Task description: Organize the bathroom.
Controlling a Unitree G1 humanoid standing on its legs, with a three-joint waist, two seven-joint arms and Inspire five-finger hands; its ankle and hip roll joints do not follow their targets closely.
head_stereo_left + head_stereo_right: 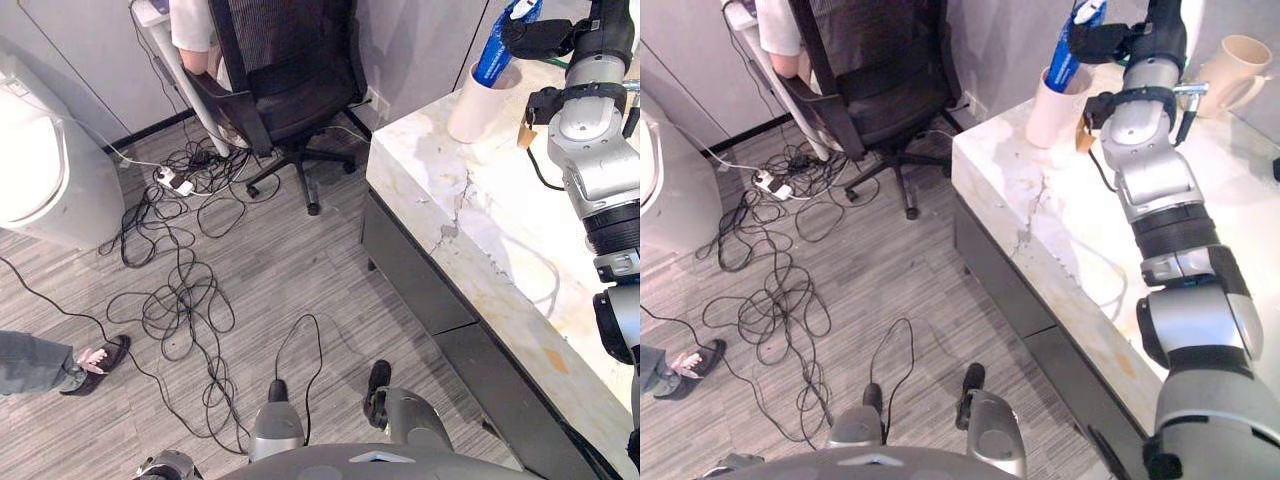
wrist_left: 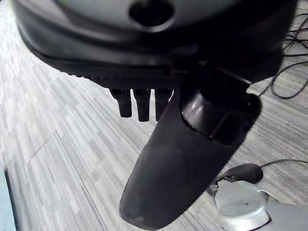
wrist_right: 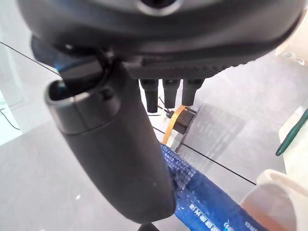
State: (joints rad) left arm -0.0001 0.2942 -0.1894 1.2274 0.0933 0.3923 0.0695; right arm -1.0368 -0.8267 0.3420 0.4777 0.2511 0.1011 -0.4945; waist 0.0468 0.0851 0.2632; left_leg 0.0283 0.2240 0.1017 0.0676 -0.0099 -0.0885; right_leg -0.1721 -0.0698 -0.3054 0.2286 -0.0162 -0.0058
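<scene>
A blue toothpaste tube [image 1: 495,52] with a white cap stands tilted in a white cup [image 1: 473,108] at the far corner of the marble counter [image 1: 470,230]. My right hand [image 1: 1112,40] is raised at the tube's upper end. In the right wrist view its thumb [image 3: 120,144] lies along the tube [image 3: 202,197] above the cup's rim [image 3: 279,185], while its fingers [image 3: 166,94] stay straight and off the tube. My left hand [image 2: 183,159] hangs open over the grey floor, holding nothing.
A beige mug [image 1: 1232,62] stands to the right of the cup on the counter. A black office chair [image 1: 285,90] sits left of the counter, with tangled cables [image 1: 180,290] on the floor. A person's foot [image 1: 95,362] shows at the left edge, near a white fixture [image 1: 45,165].
</scene>
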